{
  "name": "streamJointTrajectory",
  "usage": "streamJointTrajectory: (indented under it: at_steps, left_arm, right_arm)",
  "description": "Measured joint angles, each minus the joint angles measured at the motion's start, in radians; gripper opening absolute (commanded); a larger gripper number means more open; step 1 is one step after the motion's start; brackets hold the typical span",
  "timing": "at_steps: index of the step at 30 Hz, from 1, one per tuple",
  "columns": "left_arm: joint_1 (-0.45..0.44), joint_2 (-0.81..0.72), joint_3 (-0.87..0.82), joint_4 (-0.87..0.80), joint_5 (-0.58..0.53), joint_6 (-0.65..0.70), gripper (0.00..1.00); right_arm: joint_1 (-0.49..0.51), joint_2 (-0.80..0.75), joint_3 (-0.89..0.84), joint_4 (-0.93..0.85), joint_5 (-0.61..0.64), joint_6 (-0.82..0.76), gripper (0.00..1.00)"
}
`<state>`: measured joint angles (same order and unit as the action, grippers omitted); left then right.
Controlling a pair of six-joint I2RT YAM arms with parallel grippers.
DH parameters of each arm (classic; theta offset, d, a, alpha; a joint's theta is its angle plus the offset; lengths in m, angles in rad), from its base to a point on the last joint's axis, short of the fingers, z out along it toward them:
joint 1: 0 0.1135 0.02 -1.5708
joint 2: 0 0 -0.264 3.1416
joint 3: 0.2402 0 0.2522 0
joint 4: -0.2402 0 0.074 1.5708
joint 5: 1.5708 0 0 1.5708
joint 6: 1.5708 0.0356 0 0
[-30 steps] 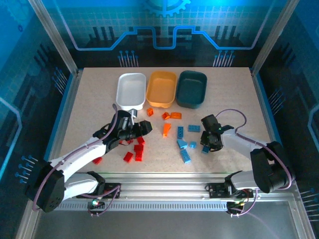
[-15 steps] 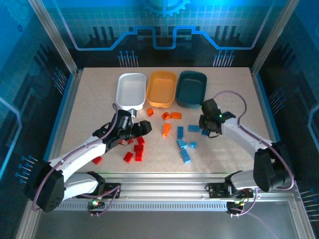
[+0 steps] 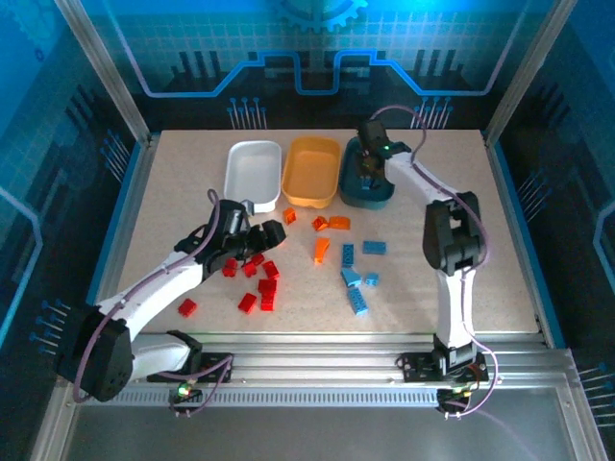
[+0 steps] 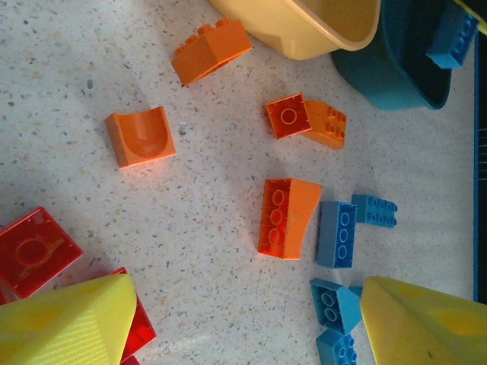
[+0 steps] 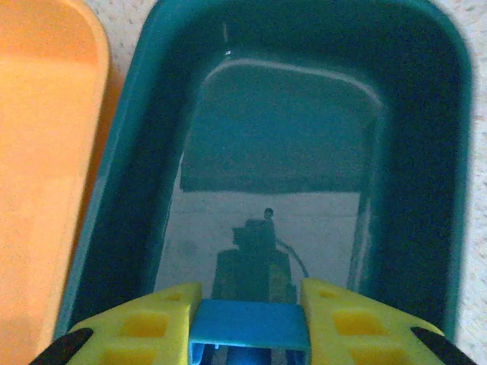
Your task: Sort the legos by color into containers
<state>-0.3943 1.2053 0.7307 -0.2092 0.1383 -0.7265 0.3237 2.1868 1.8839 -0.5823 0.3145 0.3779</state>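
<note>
Red legos [image 3: 270,272]: scattered on the counter [image 3: 163,192], just below and nearer than the left jaws; one stray red brick [image 3: 187,307] lies well apart, back toward the arm base.
Left jaws: spread wide, gripping nothing, well above the counter; the yellow fingers [image 4: 68,319] sit on either side of the loose bricks.
Light blue legos [image 3: 359,303]: a loose cluster to the right of the left jaws, well short of the right jaws.
Orange legos [image 3: 320,250]: ahead of the left jaws, between them and the tubs; the long orange brick [image 4: 285,218] lies just beside a blue one [image 4: 336,233].
White tub [image 3: 252,173]: just beyond the left jaws.
Orange tub [image 3: 310,173]: just left of the right jaws.
Dark teal tub [image 5: 411,152]: directly beneath the right jaws.
Right jaws: clamped on a light blue brick [image 5: 249,323], which hangs above the teal tub's floor.
</note>
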Motion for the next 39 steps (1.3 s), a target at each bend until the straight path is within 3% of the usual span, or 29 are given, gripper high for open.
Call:
streamJointTrajectory:
  at_steps: [4,10,14,17,24,29,34,39]
  left_arm:
    - [0.011,0.0,0.002,-0.015,0.001,0.0,0.8]
    - [0.013,0.0,0.002,-0.023,0.003,0.002,0.8]
    - [0.013,0.0,0.002,-0.023,0.021,0.002,0.82]
    - [0.013,-0.002,0.002,-0.022,0.032,0.0,0.84]
    - [0.001,-0.039,-0.043,0.034,0.055,-0.025,0.91]
    - [-0.044,-0.044,-0.084,0.056,0.063,-0.039,0.95]
    - [-0.08,-0.046,-0.098,0.078,0.062,-0.061,0.99]
    - [-0.113,-0.046,-0.1,0.1,0.061,-0.071,0.99]
  right_arm:
    - [-0.006,0.121,0.14,-0.064,-0.021,-0.024,0.34]
    - [-0.01,0.161,0.171,-0.12,-0.058,-0.045,0.55]
    - [-0.01,0.14,0.16,-0.121,-0.067,-0.058,0.57]
    - [-0.009,0.04,0.071,-0.107,-0.068,-0.06,0.6]
    - [0.028,-0.434,-0.35,0.008,-0.006,-0.058,0.99]
    - [0.048,-0.597,-0.633,0.051,-0.021,-0.053,1.0]
    - [0.069,-0.578,-0.785,0.034,-0.063,-0.032,1.0]
    - [0.095,-0.537,-0.818,0.048,-0.122,-0.005,1.0]
